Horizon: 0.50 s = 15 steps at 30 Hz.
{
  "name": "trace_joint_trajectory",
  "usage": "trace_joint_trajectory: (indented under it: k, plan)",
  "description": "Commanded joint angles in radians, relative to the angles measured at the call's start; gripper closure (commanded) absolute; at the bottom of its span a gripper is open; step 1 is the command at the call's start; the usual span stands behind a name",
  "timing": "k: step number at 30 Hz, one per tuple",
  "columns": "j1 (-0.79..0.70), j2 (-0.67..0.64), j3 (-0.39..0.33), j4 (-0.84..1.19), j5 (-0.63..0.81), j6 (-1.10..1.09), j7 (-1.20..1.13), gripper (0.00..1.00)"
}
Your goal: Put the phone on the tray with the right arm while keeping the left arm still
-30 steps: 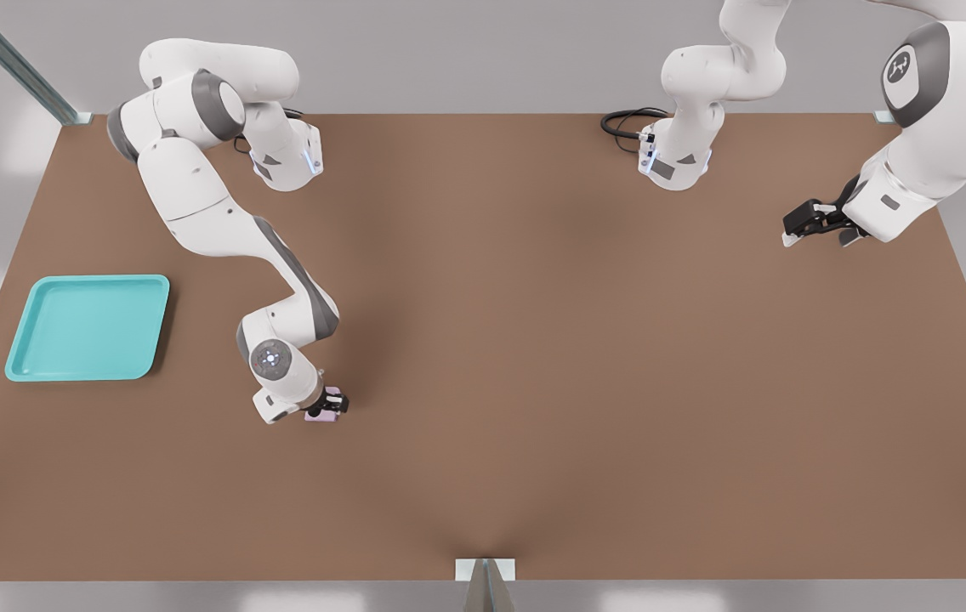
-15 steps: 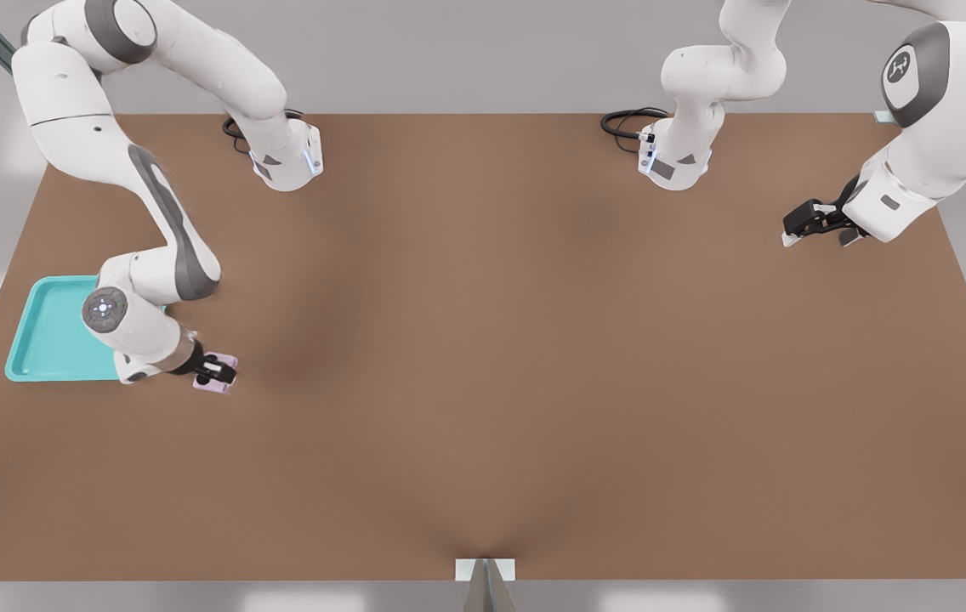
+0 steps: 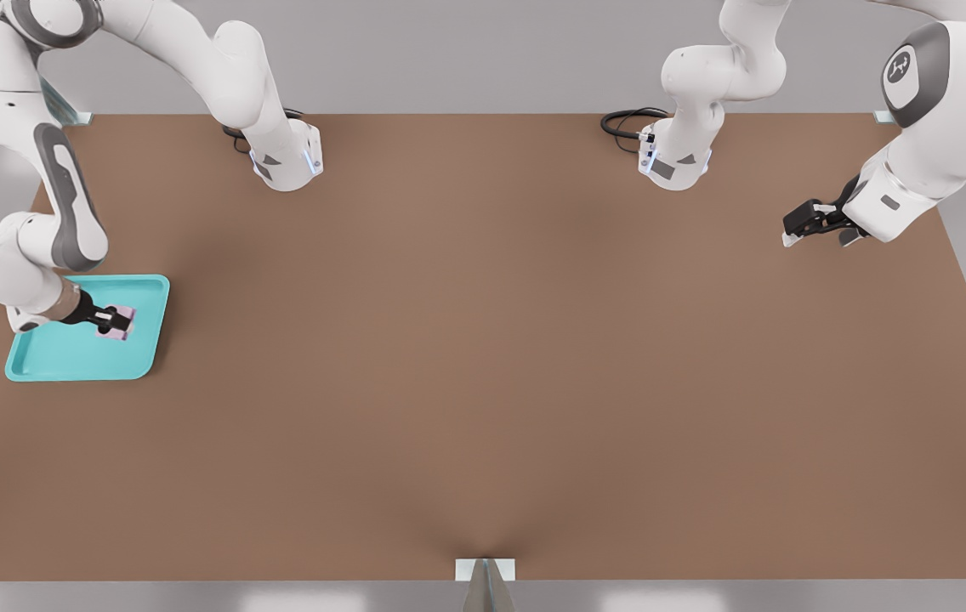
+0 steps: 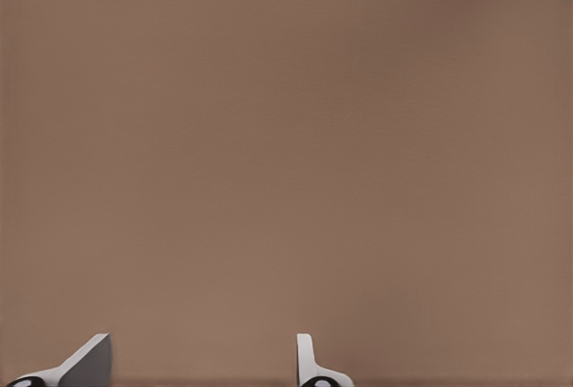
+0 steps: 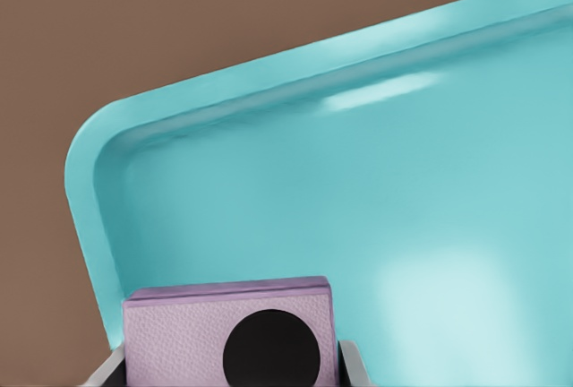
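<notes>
I'm holding the phone (image 3: pixel 119 323) over the tray (image 3: pixel 66 361) now, gripper (image 3: pixel 115 322) jaws clamped on it; I'm guessing only lowering and letting go is left.

Phone (image 3: pixel 119 324) between the jaws of the gripper (image 3: pixel 116 322), over the tray (image 3: pixel 66 361), front view's left of the table (image 3: pixel 534 382)
</notes>
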Motion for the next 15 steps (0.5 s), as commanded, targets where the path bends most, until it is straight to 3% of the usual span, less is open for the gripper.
trace_joint_trajectory:
  k: [1,2,5,6,8,10,12,13,15]
  plan:
    - [-0.001,0.025,-0.009,0.014,-0.076,0.000,-0.357,0.19]
    - [0.000,0.023,-0.009,0.015,-0.076,-0.001,-0.353,0.00]
    - [0.006,0.023,-0.001,0.034,-0.076,-0.009,-0.349,0.00]
    - [0.000,0.020,0.031,0.052,-0.071,-0.036,-0.353,0.00]
    - [-0.003,0.020,0.186,0.181,-0.067,-0.249,-0.346,0.00]
    - [0.034,0.016,0.408,0.298,-0.074,-0.443,-0.216,0.00]
    - [0.186,-0.131,0.435,0.336,-0.012,-0.461,-0.092,0.00]
    - [0.340,-0.234,0.299,0.403,0.121,-0.501,-0.079,0.00]
    - [0.824,-0.337,-0.166,0.606,0.307,-0.668,-0.089,0.00]
